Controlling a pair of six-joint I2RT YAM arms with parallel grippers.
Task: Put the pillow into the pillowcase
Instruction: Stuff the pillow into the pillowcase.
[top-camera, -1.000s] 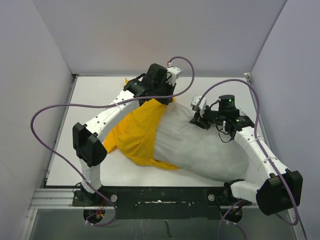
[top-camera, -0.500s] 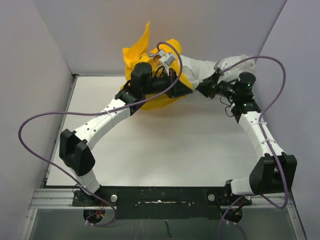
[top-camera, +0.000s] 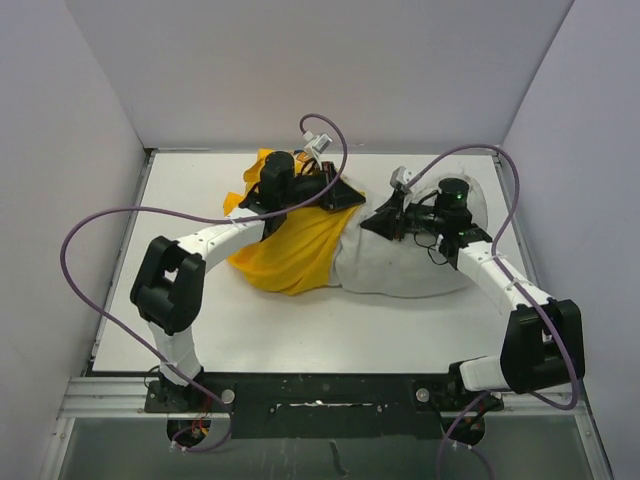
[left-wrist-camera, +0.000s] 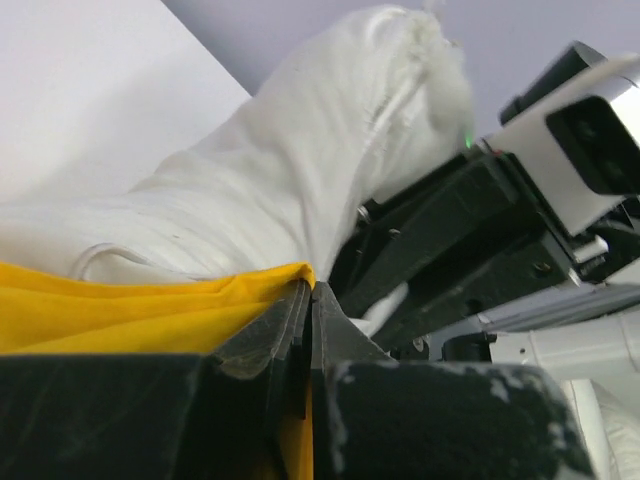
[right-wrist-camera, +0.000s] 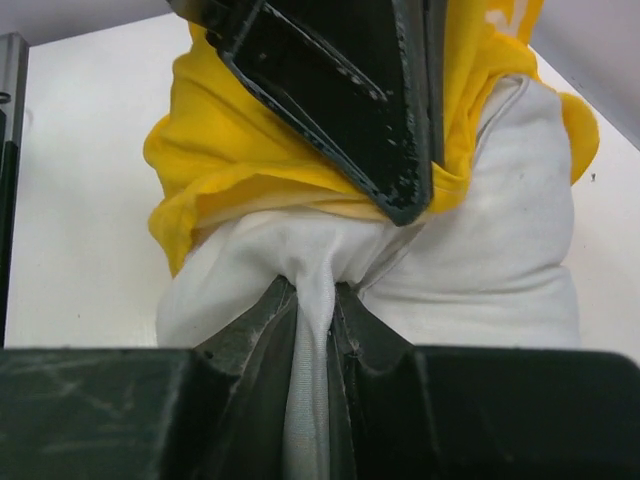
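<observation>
Lowered to table (top-camera: 300, 335), pillow (top-camera: 415, 272) seemingly half-sheathed, left gripper (left-wrist-camera: 308, 292) pinching pillowcase (top-camera: 292, 250), right gripper (right-wrist-camera: 315, 296) pinching pillow.

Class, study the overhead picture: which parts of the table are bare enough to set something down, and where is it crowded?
Bare: the wide strip of table between the pillow, the pillowcase and the arm bases; also the far left corner beside the pillowcase. Crowded: the far middle, where the left gripper and right gripper pinch cloth.
</observation>
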